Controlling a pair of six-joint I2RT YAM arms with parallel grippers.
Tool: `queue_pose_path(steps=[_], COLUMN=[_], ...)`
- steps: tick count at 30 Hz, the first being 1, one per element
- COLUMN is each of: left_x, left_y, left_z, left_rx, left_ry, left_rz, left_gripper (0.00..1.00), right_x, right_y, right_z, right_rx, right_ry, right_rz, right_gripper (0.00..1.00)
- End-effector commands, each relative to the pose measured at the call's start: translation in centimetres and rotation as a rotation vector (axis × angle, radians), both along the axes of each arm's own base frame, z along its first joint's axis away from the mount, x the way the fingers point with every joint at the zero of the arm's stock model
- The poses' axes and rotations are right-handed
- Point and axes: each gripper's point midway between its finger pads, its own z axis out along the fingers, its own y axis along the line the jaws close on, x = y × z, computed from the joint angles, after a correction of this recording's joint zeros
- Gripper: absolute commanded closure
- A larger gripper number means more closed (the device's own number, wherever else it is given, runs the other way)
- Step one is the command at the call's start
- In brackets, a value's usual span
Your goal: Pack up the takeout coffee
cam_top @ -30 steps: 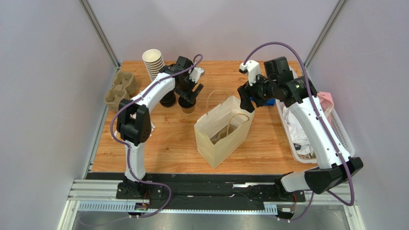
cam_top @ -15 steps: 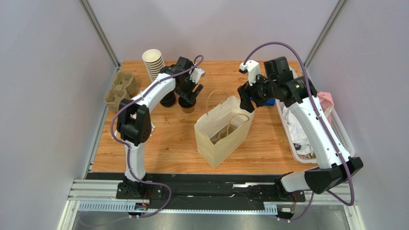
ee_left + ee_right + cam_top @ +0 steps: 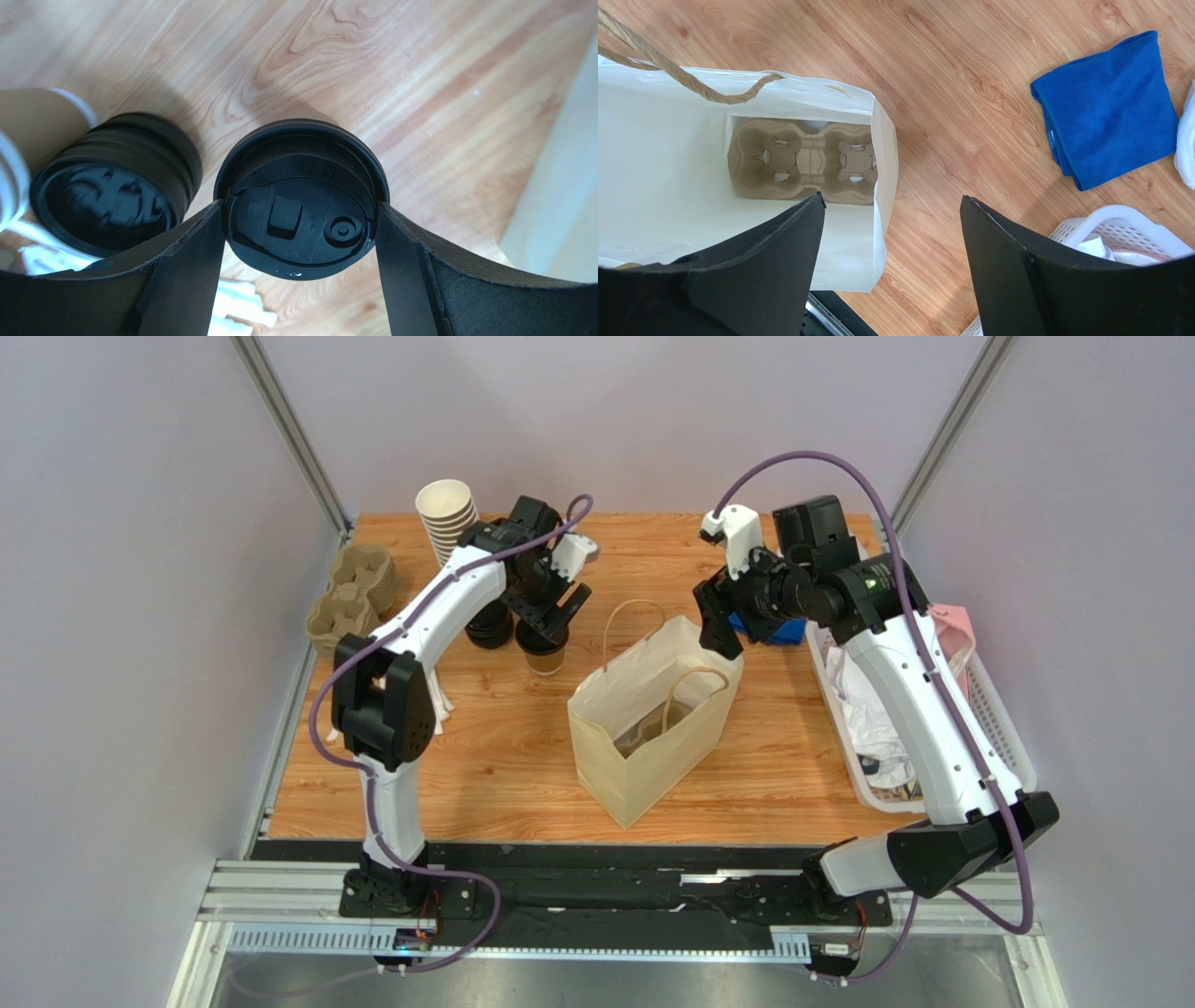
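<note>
The takeout coffee (image 3: 302, 210), a brown paper cup under a round black lid, stands at the back of the table (image 3: 544, 657), left of the paper bag (image 3: 652, 742). My left gripper (image 3: 302, 206) comes down over it (image 3: 544, 623), and both fingers press the lid's rim from either side. My right gripper (image 3: 892, 199) hangs open over the bag's right edge (image 3: 718, 633), with nothing between its fingers. A brown pulp cup carrier (image 3: 801, 157) lies at the bottom of the open white-lined bag (image 3: 668, 175).
A stack of loose black lids (image 3: 105, 189) sits just left of the cup (image 3: 490, 627). A stack of lidless cups (image 3: 449, 515) and pulp carriers (image 3: 351, 595) stand at the back left. A blue cloth (image 3: 1106, 108) and a white basket (image 3: 982, 714) lie to the right.
My left arm has shifted slightly left with its fingers tightened on the cup's lid. My right gripper has drawn back a little and opened slightly wider.
</note>
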Motion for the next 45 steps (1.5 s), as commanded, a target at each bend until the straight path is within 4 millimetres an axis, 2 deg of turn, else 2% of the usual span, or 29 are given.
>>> queue_pose_path(steps=[1,7,9,10,11,13,14,16,17,20,22,23,24,27,34,36,40,45], left_x=[-2.0,-7.3,-10.0,-11.0,-12.7,-14.5,-16.0,-18.1,-20.0,-22.2,-23.8,-23.5,-24.3,-23.9,-20.9,-20.3,-19.8,-20.2], left_y=[-0.1,0.8,1.1,1.3,1.4,1.5,1.5,1.0,0.4,-0.5,-1.9,-2.3,-3.2,-5.0,-8.9,-9.7,-11.3,-12.7], left_z=[10.8,20.0,23.5,24.6,26.8,28.7,30.6,32.3,33.6,34.7,34.4,33.9,33.4,31.6,27.1,26.9,25.0,23.0], left_rx=[-0.109,-0.231,-0.294,-0.314,-0.362,-0.400,-0.428,-0.470,-0.504,-0.512,-0.514,-0.485,-0.480,-0.421,-0.285,-0.286,-0.271,-0.272], left_ry=[-0.187,-0.305,-0.363,-0.384,-0.433,-0.481,-0.531,-0.575,-0.609,-0.647,-0.629,-0.629,-0.613,-0.596,-0.589,-0.598,-0.574,-0.534], left_rz=[-0.068,-0.129,-0.167,-0.183,-0.215,-0.254,-0.291,-0.366,-0.434,-0.524,-0.609,-0.625,-0.672,-0.717,-0.753,-0.756,-0.784,-0.817], left_gripper=[0.71,0.71,0.72,0.72,0.72,0.72,0.72,0.72,0.72,0.73,0.73,0.73,0.73,0.73,0.74,0.74,0.74,0.74], right_x=[0.6,0.4,0.3,0.3,0.2,0.2,0.3,0.3,0.3,0.4,0.5,0.5,0.5,0.5,-0.2,-0.5,-0.8,-1.2], right_y=[-0.4,-0.6,-0.5,-0.4,-0.3,-0.3,-0.2,-0.1,0.0,0.2,0.2,0.3,0.2,0.3,0.3,0.4,0.6,0.9], right_z=[2.1,2.6,2.6,2.8,2.7,2.8,2.8,2.8,2.8,2.9,3.1,3.1,3.3,3.3,2.7,2.5,1.8,0.5], right_rx=[0.031,0.038,0.044,0.047,0.050,0.057,0.061,0.063,0.067,0.070,0.071,0.073,0.076,0.073,0.071,0.075,0.078,0.083], right_ry=[-0.052,-0.054,-0.052,-0.056,-0.052,-0.053,-0.050,-0.045,-0.043,-0.042,-0.043,-0.044,-0.051,-0.049,-0.026,-0.016,0.007,0.053], right_rz=[-0.036,-0.034,-0.031,-0.029,-0.024,-0.023,-0.023,-0.022,-0.019,-0.016,-0.014,-0.012,-0.009,-0.007,0.015,0.022,0.034,0.049], right_gripper=[0.22,0.22,0.22,0.22,0.22,0.22,0.22,0.22,0.22,0.22,0.22,0.23,0.23,0.23,0.24,0.27,0.32,0.49])
